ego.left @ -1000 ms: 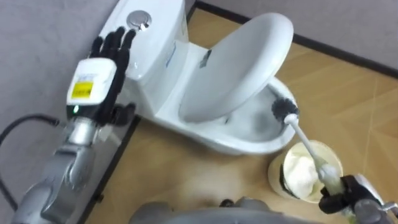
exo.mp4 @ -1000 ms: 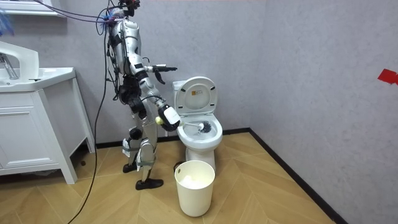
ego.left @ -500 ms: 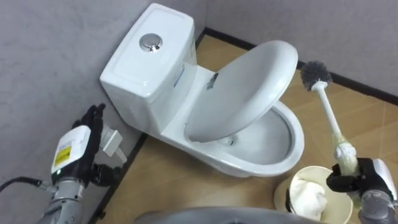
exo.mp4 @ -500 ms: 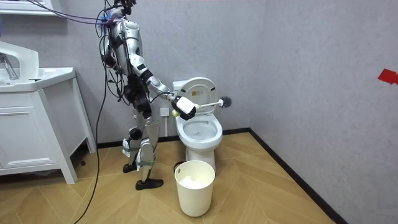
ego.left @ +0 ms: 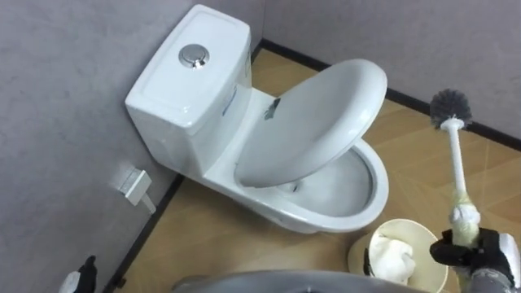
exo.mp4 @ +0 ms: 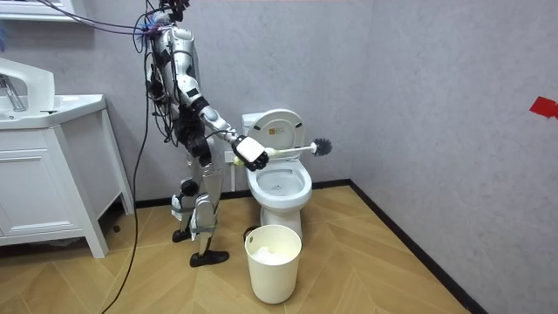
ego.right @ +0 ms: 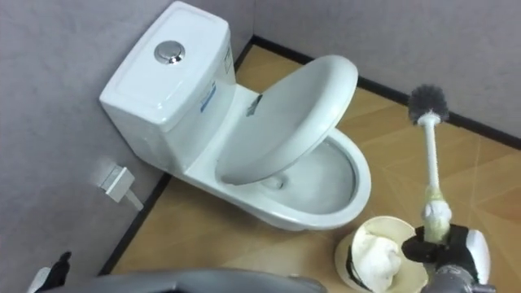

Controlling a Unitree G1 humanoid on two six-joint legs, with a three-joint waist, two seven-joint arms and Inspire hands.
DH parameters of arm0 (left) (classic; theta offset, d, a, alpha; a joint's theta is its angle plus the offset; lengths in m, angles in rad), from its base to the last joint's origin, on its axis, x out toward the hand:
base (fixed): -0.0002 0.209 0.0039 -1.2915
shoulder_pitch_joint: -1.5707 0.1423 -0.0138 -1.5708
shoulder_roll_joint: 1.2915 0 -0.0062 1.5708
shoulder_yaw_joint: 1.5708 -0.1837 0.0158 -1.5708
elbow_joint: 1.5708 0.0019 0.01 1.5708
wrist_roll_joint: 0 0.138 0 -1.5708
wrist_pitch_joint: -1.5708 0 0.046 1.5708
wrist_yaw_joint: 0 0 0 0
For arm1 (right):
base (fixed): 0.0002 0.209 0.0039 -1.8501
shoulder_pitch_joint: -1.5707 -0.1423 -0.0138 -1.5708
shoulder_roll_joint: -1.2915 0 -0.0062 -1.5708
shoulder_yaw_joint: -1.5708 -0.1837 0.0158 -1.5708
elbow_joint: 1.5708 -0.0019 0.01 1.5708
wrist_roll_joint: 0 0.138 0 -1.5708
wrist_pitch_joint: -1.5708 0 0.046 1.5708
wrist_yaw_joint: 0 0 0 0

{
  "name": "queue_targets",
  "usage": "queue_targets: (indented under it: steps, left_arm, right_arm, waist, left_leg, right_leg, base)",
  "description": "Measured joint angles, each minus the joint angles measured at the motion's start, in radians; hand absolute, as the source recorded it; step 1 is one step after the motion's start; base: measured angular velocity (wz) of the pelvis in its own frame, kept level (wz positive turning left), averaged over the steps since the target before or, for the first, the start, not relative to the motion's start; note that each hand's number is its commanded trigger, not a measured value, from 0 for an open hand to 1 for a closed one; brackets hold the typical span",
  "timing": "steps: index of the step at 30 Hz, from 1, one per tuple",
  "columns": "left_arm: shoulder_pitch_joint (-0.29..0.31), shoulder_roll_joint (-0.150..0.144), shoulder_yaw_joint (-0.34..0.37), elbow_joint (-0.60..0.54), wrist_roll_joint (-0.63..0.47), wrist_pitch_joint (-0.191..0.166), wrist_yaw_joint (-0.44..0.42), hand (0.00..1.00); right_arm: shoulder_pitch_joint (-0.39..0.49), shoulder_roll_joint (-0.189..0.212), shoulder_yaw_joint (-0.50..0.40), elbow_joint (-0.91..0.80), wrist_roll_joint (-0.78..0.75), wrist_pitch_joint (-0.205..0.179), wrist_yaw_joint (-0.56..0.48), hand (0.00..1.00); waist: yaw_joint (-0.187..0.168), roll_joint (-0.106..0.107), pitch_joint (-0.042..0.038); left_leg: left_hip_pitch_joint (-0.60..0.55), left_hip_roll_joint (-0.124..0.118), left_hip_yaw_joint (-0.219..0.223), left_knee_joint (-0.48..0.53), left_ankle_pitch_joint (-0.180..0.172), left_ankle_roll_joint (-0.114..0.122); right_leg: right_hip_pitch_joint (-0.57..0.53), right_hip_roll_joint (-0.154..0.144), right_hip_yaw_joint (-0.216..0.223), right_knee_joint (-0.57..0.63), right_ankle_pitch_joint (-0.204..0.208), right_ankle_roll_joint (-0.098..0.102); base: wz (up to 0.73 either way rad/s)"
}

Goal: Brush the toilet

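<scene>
Left eye view: toilet [ego.left: 203, 106] against the wall, lid [ego.left: 313, 122] propped up so the bowl [ego.left: 350, 191] lies open for the work. The toilet brush [ego.left: 456, 159] stands bristles-up, out past the bowl's rim on the right and over the floor, not in the bowl. The right hand [ego.left: 474, 251] is clenched round the thick lower end of the handle, a hold that I judge gives the most reach and keeps the hand out of the bowl. The waste bin [ego.left: 404, 222], with white stuff inside, sits just beside that hand. The left hand [ego.left: 80, 275] is low in the corner, its state not readable. Room view: the robot stands at the toilet's side, on the room view's left, right arm stretched across above the bowl, brush about level, head beyond the lid; the bin is on the floor in front, apart. Right eye view: same layout; shaft straight, bristles well clear of the porcelain, so I judge no scrubbing at this moment.
</scene>
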Motion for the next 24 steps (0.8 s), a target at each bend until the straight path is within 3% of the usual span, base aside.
queue_targets:
  steps: [4, 7, 11, 16, 24]
  left_arm:
    - [-0.05, -0.009, 0.0, 0.061, -0.018, 0.012, 0.0, 0.0]
    - [-0.088, -0.01, 0.001, 0.112, -0.017, 0.03, 0.001, 0.0]
    - [-0.125, -0.014, 0.008, 0.136, -0.016, 0.045, 0.007, 0.0]
    - [-0.177, -0.025, 0.008, 0.155, -0.017, 0.056, 0.008, 0.0]
    - [-0.21, -0.029, 0.007, 0.156, -0.017, 0.056, 0.008, 0.0]
  right_arm:
    - [0.019, 0.017, 0.0, 0.038, 0.003, 0.01, -0.011, 1.0]
    - [-0.003, 0.019, 0.0, 0.11, 0.002, 0.021, -0.029, 1.0]
    - [-0.014, 0.033, 0.0, 0.165, 0.006, 0.054, -0.029, 1.0]
    - [-0.014, 0.06, 0.0, 0.199, 0.026, 0.081, -0.028, 1.0]
    - [-0.038, 0.059, 0.005, 0.234, 0.005, 0.093, 0.014, 1.0]
  waist:
    - [-0.014, 0.018, 0.0037]
    - [-0.025, 0.036, 0.0027]
    - [-0.033, 0.031, 0.0017]
    - [-0.038, 0.017, 0.0064]
    - [-0.057, 0.034, 0.006]
  left_leg:
    - [0.009, 0.0, 0.012, -0.002, 0.0, 0.0]
    - [0.026, 0.001, 0.042, -0.006, 0.0, 0.0]
    - [0.035, 0.003, 0.057, -0.009, 0.0, 0.0]
    - [0.053, 0.004, 0.082, -0.017, -0.001, -0.001]
    - [0.069, 0.015, 0.114, -0.033, -0.004, -0.005]
  right_leg:
    - [0.002, 0.001, 0.012, 0.002, 0.0, 0.0]
    - [0.003, 0.006, 0.046, 0.006, 0.0, 0.0]
    - [0.001, 0.009, 0.063, 0.009, -0.001, -0.001]
    - [-0.006, 0.016, 0.1, 0.021, -0.001, -0.001]
    - [-0.016, 0.035, 0.139, 0.021, 0.01, -0.008]
  base:
    - [-0.06]
    - [-0.27]
    - [-0.13]
    - [-0.18]
    - [-0.15]
